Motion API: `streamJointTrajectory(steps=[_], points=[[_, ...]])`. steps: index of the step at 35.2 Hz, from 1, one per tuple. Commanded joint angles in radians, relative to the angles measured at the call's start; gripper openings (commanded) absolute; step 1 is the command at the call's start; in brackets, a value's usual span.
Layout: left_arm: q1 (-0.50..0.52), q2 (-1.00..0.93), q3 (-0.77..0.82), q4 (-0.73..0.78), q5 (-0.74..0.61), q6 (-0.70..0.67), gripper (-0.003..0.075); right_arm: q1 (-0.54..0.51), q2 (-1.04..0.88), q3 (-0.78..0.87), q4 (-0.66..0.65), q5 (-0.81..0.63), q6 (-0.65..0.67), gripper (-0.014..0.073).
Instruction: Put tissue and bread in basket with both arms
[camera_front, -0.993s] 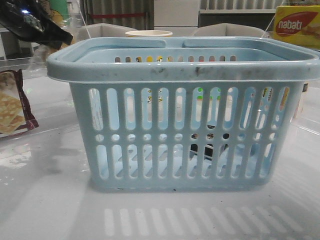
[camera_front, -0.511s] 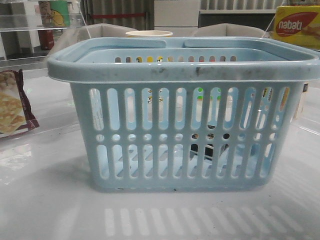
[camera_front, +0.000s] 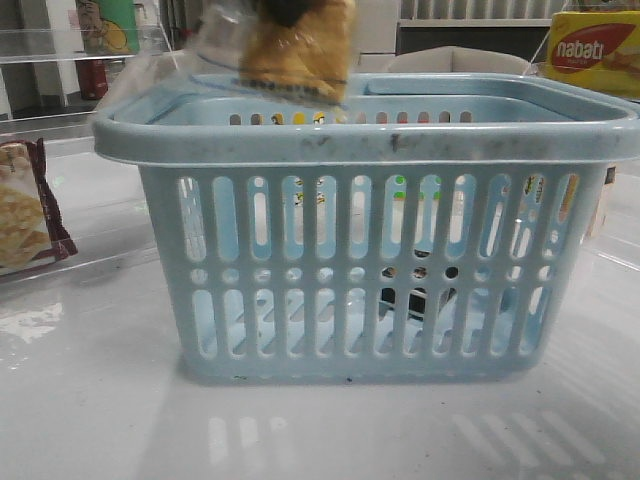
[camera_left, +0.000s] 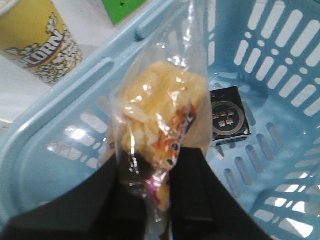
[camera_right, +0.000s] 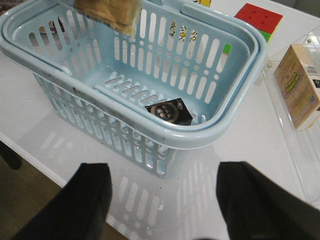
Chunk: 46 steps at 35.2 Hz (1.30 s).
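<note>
The white surface (camera_front: 90, 400) is carrying everything, and the basket (camera_front: 370, 140) is sitting in the middle of it, upright, its light-blue slotted wall facing the front camera. All places below are being given from the basket.

The bread (camera_front: 298, 45) is hanging in its clear crinkly bag just above the basket's rim, over the left part of the opening, and is not touching the basket floor. The left hand (camera_left: 159, 180) is pinching the bag's lower end between its two dark fingers (camera_left: 192, 175), which are starting to open, with the golden bread (camera_left: 160, 110) showing beyond them over the basket interior.

The right hand (camera_right: 165, 195) is hovering outside the basket, over bare surface near one long wall, its fingers spread wide apart and gripping nothing.

The tissue (camera_right: 169, 112) is lying flat on the basket floor, a small dark packet close to one long wall; through the front slots only a dark patch (camera_front: 415, 298) is showing.

Beyond the basket, a yellow popcorn cup (camera_left: 37, 42) is standing on the surface, and a cracker packet (camera_front: 28, 210) is lying to its left.
</note>
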Motion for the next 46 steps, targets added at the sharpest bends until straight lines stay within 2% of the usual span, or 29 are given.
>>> streamJointTrajectory(steps=[1,3,4,11,16,24,33,38,44,46], points=[[-0.011,-0.027,-0.030,-0.018,-0.100,-0.002,0.0399,-0.001,0.003,-0.026,-0.005,-0.073,-0.011,0.0542],[-0.008,-0.025,-0.030,-0.018,-0.107,-0.002,0.0487,-0.001,0.003,-0.026,-0.005,-0.073,-0.011,0.0542],[-0.004,-0.029,-0.030,-0.021,-0.107,-0.002,0.0503,-0.001,0.003,-0.026,-0.005,-0.073,-0.011,0.0542],[0.000,-0.171,0.013,-0.061,-0.108,-0.002,0.0461,-0.001,0.003,-0.026,-0.005,-0.073,-0.011,0.0542],[0.000,-0.363,0.170,-0.079,-0.139,-0.002,0.0434,-0.001,0.003,-0.026,-0.005,-0.073,-0.011,0.0542],[0.000,-0.715,0.446,-0.079,-0.139,-0.002,0.0434,-0.001,0.003,-0.026,-0.005,-0.074,-0.011,0.0542],[0.000,-1.049,0.676,-0.079,-0.040,-0.016,0.0434,-0.001,0.003,-0.026,-0.005,-0.084,-0.011,0.0542],[0.000,-1.153,0.766,-0.064,-0.027,-0.036,0.0434,-0.001,0.003,-0.026,-0.005,-0.069,-0.011,0.0542],[0.000,-1.161,0.805,-0.053,-0.033,-0.036,0.0434,-0.001,0.004,-0.025,-0.033,-0.016,-0.011,0.0542],[0.000,-1.161,0.805,-0.053,-0.033,-0.036,0.0407,-0.001,0.004,-0.025,-0.039,-0.003,-0.011,0.0498]])
